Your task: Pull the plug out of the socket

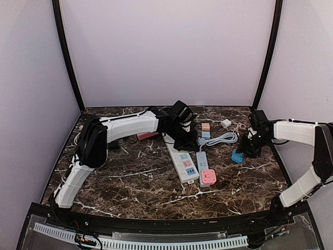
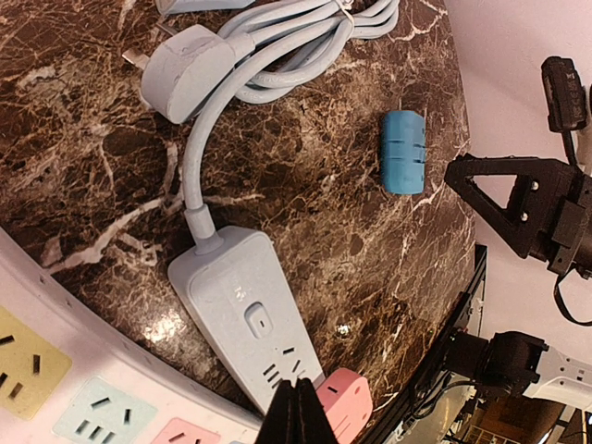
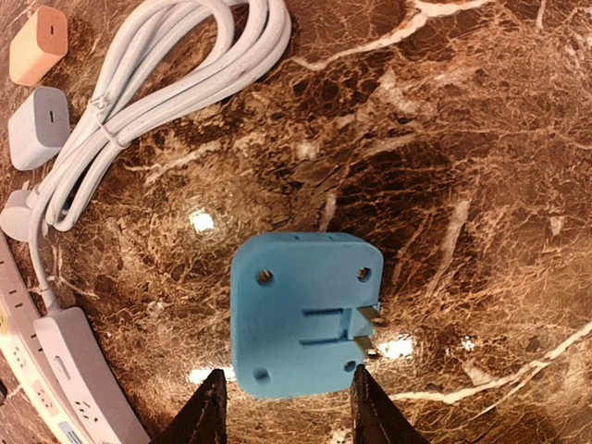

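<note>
The blue plug (image 3: 301, 324) lies with its prongs pointing sideways on the worktop (image 3: 481, 185), with the right gripper (image 3: 287, 375) straddling its edge, jaws wide. The left gripper (image 2: 296, 396), jaws closed together, hangs over the grey strip (image 2: 240, 314) beside the pink plug (image 2: 344, 398). A coiled cable (image 3: 157, 83) lies near.

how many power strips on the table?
2: a white strip at centre and a grey strip beside it carrying a pink plug. The left arm may hide others.
</note>
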`<action>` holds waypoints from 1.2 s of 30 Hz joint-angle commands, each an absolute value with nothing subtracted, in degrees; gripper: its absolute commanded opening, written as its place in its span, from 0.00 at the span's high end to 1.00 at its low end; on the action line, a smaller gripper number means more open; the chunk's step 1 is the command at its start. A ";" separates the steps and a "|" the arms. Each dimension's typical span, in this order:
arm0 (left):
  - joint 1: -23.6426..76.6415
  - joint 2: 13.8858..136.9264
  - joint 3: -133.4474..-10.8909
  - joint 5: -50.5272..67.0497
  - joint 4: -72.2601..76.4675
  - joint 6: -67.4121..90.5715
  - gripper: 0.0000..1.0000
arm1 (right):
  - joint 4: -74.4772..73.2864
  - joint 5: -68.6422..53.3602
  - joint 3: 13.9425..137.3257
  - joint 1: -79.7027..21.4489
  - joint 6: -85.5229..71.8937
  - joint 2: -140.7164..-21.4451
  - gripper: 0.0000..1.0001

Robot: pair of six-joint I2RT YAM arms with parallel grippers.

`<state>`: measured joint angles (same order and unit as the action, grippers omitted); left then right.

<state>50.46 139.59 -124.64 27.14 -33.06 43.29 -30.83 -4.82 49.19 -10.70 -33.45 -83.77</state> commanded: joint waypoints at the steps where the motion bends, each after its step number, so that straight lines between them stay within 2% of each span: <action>1: 50.80 135.60 -123.71 26.90 -33.18 43.10 0.98 | -31.14 -4.37 50.59 -11.69 -34.33 -82.60 0.57; 9: 50.76 135.54 -123.66 27.36 -33.24 42.86 0.98 | -31.24 -6.41 50.99 -14.83 -33.05 -80.54 0.56; 17: 50.84 135.51 -123.10 28.00 -32.80 42.73 0.98 | -25.56 -16.88 45.23 -25.77 -31.92 -75.79 0.45; 22: 51.16 135.60 -122.39 29.71 -30.34 43.12 0.98 | -21.31 -23.17 41.07 -28.88 -31.06 -75.72 0.38; 30: 51.91 135.83 -118.37 32.47 -22.58 44.97 0.97 | -14.73 -30.03 36.69 -31.53 -30.36 -77.49 0.35; 36: 52.18 137.28 -117.10 34.10 -19.63 45.29 0.97 | -12.85 -30.87 36.22 -33.48 -30.81 -81.19 0.35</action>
